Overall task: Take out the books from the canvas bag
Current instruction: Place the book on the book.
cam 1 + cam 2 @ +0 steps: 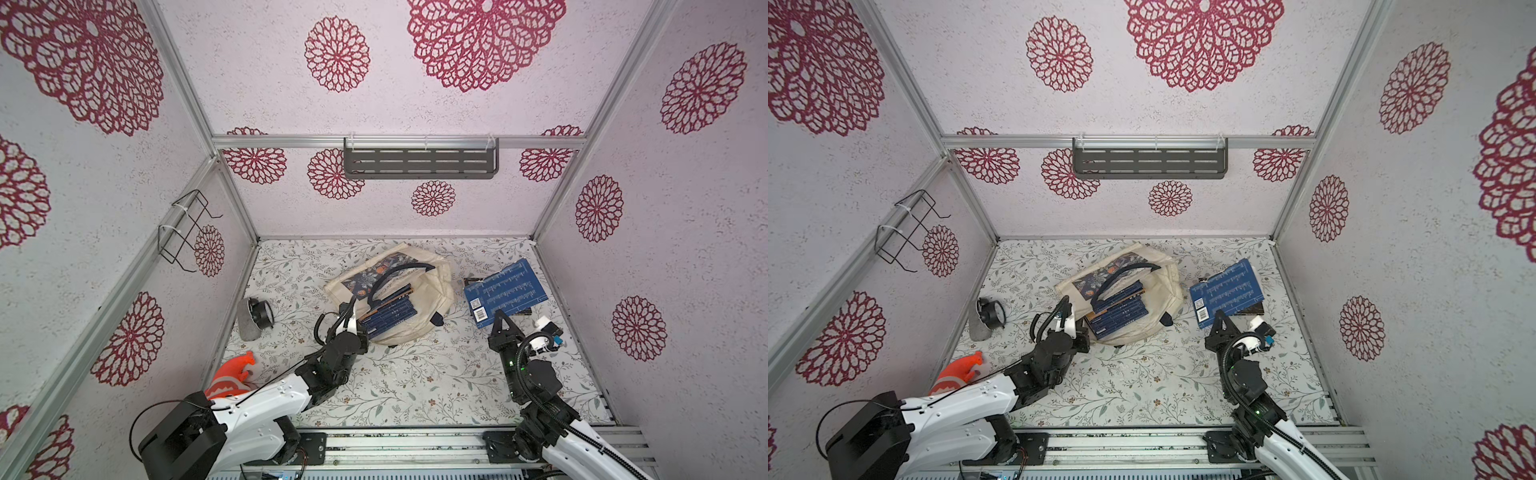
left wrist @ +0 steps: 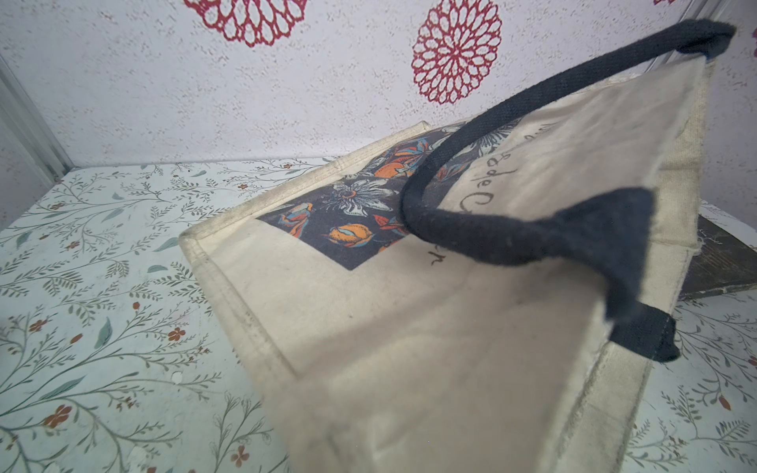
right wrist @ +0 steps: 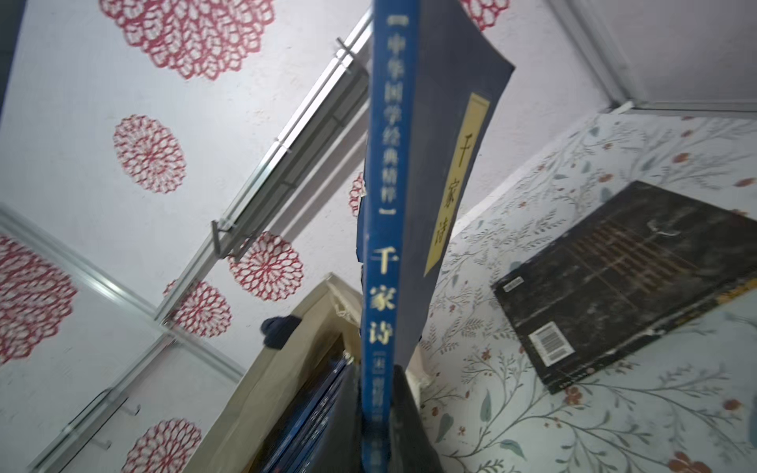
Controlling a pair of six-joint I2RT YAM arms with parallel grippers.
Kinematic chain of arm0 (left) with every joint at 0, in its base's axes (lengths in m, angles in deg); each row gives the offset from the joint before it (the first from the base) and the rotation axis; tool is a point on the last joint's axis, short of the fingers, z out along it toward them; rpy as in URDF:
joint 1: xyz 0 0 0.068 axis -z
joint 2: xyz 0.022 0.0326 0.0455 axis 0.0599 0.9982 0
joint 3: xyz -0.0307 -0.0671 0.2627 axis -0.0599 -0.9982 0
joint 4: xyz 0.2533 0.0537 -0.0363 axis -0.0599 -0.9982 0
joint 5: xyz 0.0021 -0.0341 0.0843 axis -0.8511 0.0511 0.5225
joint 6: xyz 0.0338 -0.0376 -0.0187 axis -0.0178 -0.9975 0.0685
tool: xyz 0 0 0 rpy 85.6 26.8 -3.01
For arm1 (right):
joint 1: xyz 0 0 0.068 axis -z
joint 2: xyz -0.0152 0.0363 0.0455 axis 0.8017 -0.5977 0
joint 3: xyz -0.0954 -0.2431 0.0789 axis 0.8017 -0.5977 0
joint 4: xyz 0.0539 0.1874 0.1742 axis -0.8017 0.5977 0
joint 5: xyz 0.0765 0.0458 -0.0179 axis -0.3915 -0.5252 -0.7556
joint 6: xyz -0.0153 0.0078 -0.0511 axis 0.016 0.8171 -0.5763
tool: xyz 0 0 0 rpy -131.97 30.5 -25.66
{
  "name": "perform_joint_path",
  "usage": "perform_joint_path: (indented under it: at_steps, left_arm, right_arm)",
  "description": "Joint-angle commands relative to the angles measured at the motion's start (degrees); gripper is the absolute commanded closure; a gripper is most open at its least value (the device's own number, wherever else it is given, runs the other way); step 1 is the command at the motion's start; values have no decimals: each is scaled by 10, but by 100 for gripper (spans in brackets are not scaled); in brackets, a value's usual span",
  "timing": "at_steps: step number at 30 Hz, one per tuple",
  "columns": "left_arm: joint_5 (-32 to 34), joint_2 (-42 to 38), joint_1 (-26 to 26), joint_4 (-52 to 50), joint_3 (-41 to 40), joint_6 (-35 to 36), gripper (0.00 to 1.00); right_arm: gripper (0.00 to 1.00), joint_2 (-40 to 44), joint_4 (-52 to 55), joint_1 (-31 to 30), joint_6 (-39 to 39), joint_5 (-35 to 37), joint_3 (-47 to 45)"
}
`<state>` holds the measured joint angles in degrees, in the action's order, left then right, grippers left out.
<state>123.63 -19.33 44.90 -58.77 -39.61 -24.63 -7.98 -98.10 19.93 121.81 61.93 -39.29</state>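
Blue book (image 1: 505,291) is out, right of the canvas bag (image 1: 440,286), pinched at its spine by the right gripper (image 1: 500,321) and tilted over a black book (image 3: 626,278). Lower it flat before releasing. Left gripper (image 1: 348,312) looks clamped on the bag's mouth edge; remaining books (image 1: 388,312) are inside.

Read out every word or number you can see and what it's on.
"中华国学经典精粹": spine of the blue book.
"千家诗": same spine, and its yellow label; rest of spine blurred.
Script on the canvas bag: partly hidden, unreadable.
Barcode on the black book: digits too small.
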Motion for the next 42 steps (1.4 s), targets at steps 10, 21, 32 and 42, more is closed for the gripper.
perform_joint_path:
  at_steps: [10,21,32,42]
  left_arm:
    - [10,-10,4,5,18,8,100]
    - [10,-11,5,4,17,8,100]
    - [10,-6,6,5,18,8,100]
    - [8,-2,6,5,21,9,100]
  right_arm:
    - [100,-176,-112,175,163,-114,43]
    - [100,-377,-263,246,242,-172,53]
    - [100,-549,-357,264,302,-182,60]
    - [100,-648,-364,269,332,-204,102]
